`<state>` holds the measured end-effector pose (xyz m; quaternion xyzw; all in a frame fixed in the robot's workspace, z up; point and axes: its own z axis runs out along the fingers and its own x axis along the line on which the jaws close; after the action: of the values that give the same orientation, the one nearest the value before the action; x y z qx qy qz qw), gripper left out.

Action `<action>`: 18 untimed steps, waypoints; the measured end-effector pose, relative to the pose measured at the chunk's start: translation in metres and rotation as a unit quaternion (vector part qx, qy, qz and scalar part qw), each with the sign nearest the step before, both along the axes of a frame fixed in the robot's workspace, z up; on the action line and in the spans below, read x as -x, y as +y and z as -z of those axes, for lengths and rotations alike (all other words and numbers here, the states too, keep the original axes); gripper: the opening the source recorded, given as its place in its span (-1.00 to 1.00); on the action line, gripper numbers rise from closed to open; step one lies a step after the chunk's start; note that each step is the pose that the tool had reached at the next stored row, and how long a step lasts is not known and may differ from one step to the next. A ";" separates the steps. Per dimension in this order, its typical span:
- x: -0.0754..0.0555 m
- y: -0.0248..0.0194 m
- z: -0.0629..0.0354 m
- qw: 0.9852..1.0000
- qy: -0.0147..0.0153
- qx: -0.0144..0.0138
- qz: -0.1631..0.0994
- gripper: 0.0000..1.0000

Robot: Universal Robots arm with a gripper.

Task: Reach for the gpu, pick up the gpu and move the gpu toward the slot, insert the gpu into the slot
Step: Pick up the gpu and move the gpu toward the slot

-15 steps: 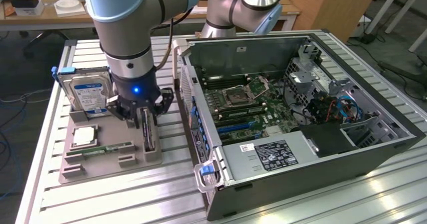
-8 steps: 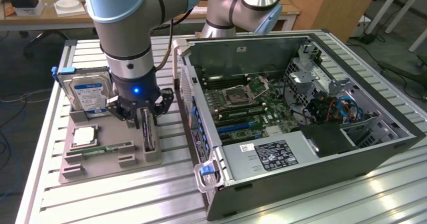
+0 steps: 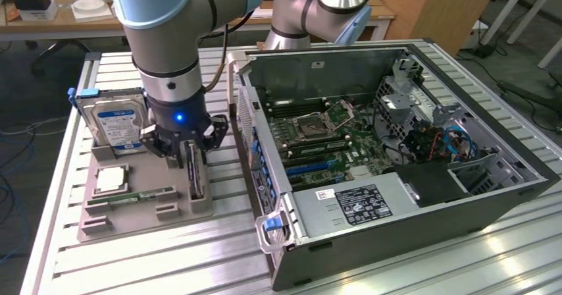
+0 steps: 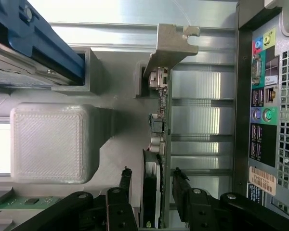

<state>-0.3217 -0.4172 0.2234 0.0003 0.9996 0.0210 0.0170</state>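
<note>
Astride the gpu (image 4: 163, 110) — tool (image 4: 151, 172), jaws apart.

We look down from a raised exterior camera over tray (image 3: 141, 222) and computer case (image 3: 491, 203); our wrist camera peers close along the gripper (image 4: 151, 172), sharing the gpu (image 4: 162, 120) and tray.

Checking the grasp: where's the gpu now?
The gpu stands on edge in the grey holder, exterior view's left of the case, inside the open gripper.
</note>
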 end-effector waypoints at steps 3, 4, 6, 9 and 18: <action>0.000 0.0005 0.0005 1.000 0.000 0.000 0.000 -0.06; 0.000 0.0006 0.0006 1.000 0.000 0.000 0.000 -0.06; 0.000 0.0011 0.0011 1.000 0.000 0.000 0.000 -0.06; 0.000 0.0030 0.0018 1.000 0.000 0.000 0.000 -0.06; 0.000 0.0037 0.0022 1.000 0.000 0.000 0.000 -0.08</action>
<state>-0.3217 -0.4135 0.2213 0.0003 0.9996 0.0209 0.0170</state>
